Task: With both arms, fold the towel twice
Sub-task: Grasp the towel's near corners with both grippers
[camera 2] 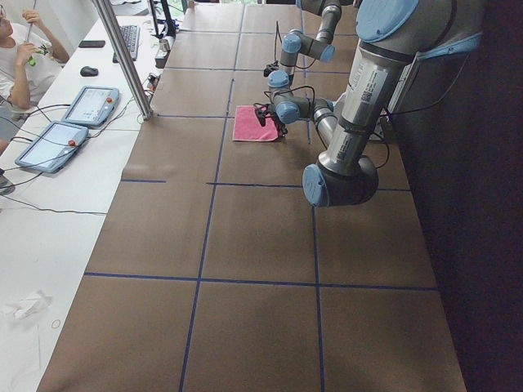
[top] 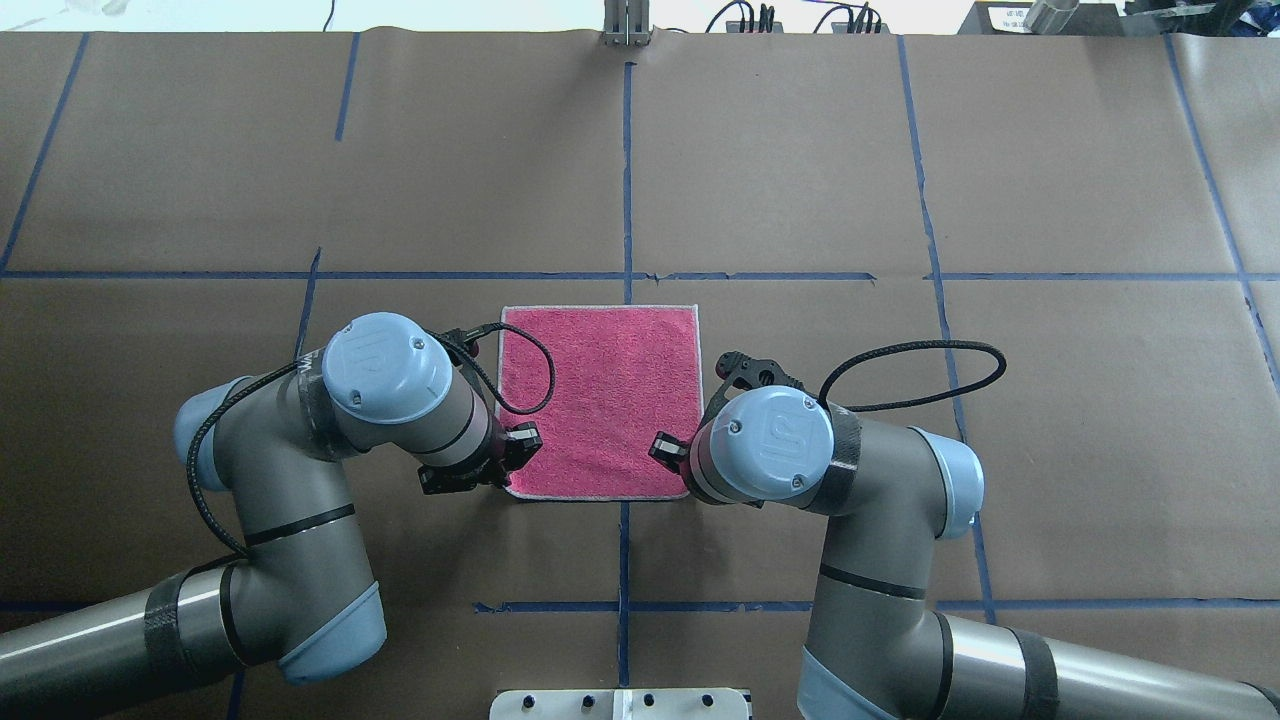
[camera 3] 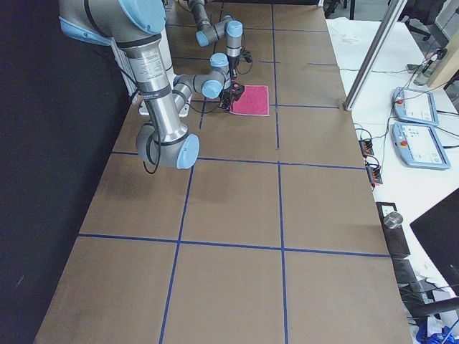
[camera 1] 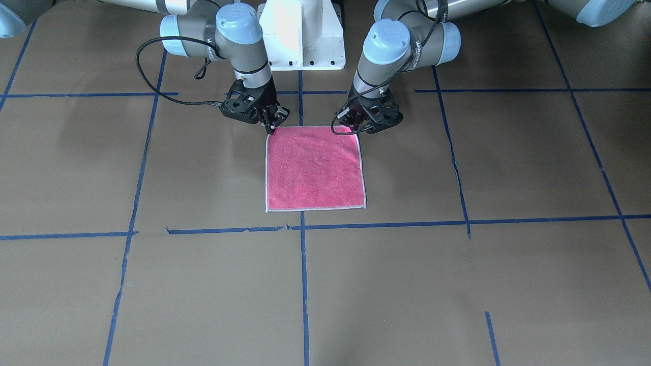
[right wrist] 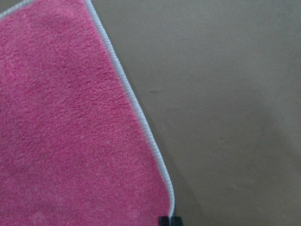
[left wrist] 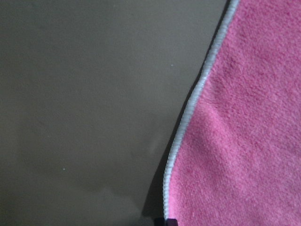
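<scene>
The towel [camera 1: 315, 168] lies flat on the brown table with its pink face up; its whitish border shows all round in the overhead view [top: 600, 400]. My left gripper [camera 1: 354, 125] is down at the towel's robot-side corner on my left [top: 515, 470]. My right gripper [camera 1: 272, 124] is at the other robot-side corner [top: 672, 462]. In the left wrist view the towel's edge [left wrist: 188, 113] bows up slightly over a shadow, with the fingertips [left wrist: 165, 221] together at the frame's bottom. The right wrist view shows the towel corner [right wrist: 160, 188] at the closed fingertips [right wrist: 168, 220].
The table is covered in brown paper [top: 900, 180] with blue tape lines [top: 626, 180]. The white pedestal base [camera 1: 302, 35] stands behind the towel. Tablets and an operator's desk [camera 2: 73, 114] lie beyond the table's far edge.
</scene>
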Robot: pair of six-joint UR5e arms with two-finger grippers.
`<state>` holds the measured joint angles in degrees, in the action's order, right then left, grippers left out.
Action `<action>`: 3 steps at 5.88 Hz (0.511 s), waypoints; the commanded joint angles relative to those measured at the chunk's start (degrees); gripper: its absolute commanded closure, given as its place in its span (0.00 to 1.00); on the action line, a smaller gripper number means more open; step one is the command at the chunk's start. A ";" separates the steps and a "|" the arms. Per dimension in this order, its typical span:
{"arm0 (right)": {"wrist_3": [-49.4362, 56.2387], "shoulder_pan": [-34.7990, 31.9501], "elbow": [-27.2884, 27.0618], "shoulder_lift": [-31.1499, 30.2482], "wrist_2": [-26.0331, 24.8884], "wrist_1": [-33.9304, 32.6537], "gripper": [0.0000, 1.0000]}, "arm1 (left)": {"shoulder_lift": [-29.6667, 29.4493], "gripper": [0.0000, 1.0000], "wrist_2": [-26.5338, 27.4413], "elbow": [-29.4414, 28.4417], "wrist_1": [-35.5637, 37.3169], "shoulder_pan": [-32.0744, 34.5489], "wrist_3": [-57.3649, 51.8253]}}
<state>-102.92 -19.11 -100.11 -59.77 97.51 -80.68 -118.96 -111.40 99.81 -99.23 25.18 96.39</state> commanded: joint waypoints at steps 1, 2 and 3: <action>0.09 -1.09 -0.95 0.00 0.14 0.09 0.98 | -0.22 0.98 -0.39 0.29 0.09 1.26 0.02; 0.44 -2.76 -0.87 -0.17 0.31 0.52 0.98 | -0.40 0.98 -0.57 0.64 0.26 3.01 -0.41; 0.62 -5.38 -0.79 0.09 0.66 0.61 0.98 | -0.40 0.98 -0.48 0.56 0.09 3.90 -0.59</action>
<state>-102.51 -22.25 -100.92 -59.81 97.88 -80.24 -119.30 -111.88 100.33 -99.06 28.03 96.02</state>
